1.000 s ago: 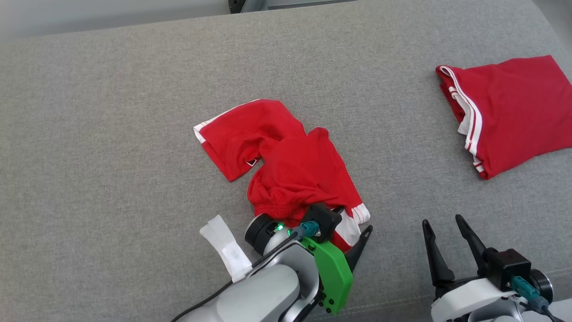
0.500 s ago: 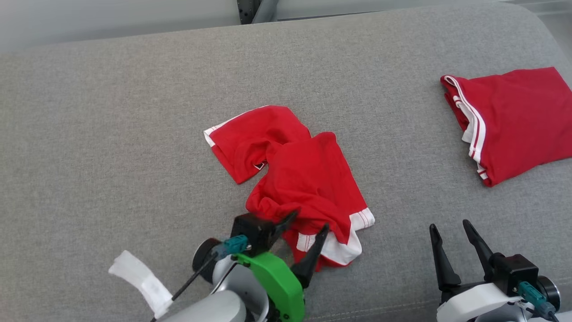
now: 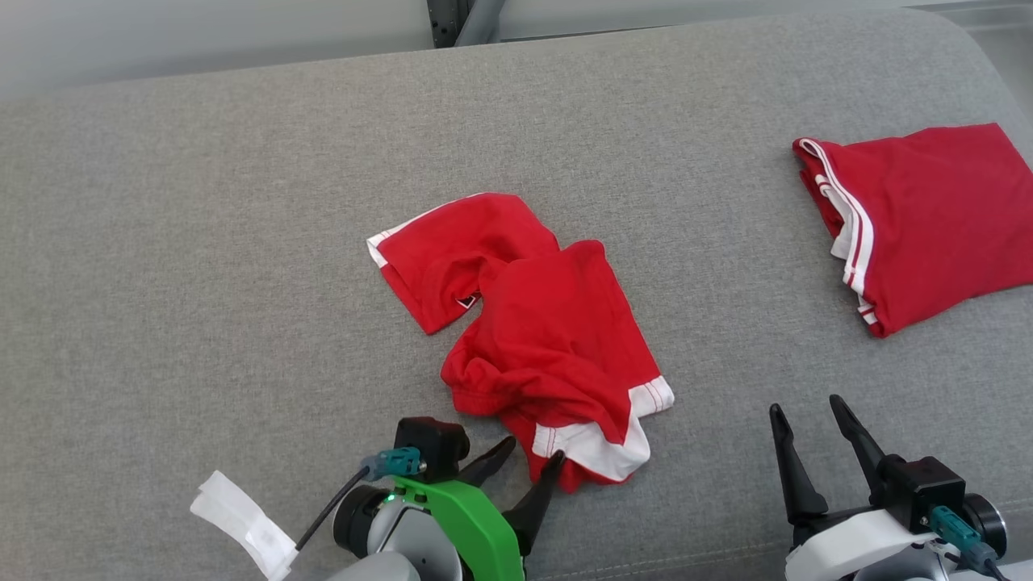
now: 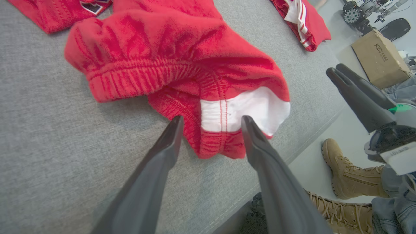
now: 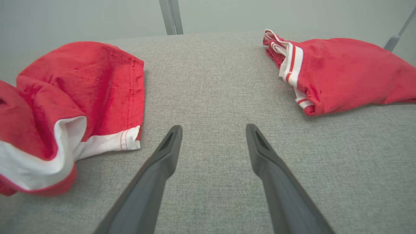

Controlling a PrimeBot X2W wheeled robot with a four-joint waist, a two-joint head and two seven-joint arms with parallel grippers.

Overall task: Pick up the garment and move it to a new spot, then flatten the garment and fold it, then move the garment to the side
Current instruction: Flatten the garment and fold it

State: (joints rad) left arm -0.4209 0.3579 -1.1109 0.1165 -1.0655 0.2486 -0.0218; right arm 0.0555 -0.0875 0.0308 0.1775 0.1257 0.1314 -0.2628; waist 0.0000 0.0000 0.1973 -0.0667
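Note:
The garment (image 3: 541, 323) is a pair of red shorts with white trim, lying crumpled in the middle of the grey cushion (image 3: 242, 242). My left gripper (image 3: 533, 449) stands open at its near hem. In the left wrist view the two fingertips of the left gripper (image 4: 212, 118) flank the white patch of the garment (image 4: 182, 52), just touching the hem's edge with no grip. My right gripper (image 3: 805, 403) is open over bare cushion to the right of the garment (image 5: 81, 97), and the right gripper (image 5: 214, 127) has nothing between its fingers.
A second red garment (image 3: 928, 218) lies folded at the far right of the cushion. The cushion's front edge runs just behind both grippers. In the left wrist view a person's boots (image 4: 347, 172) and a cardboard box (image 4: 377, 58) are on the floor beyond that edge.
My left gripper has drawn back from on top of the garment's near part to just off its hem, jaws still open. The head camera has shifted slightly. The right gripper is unmoved.

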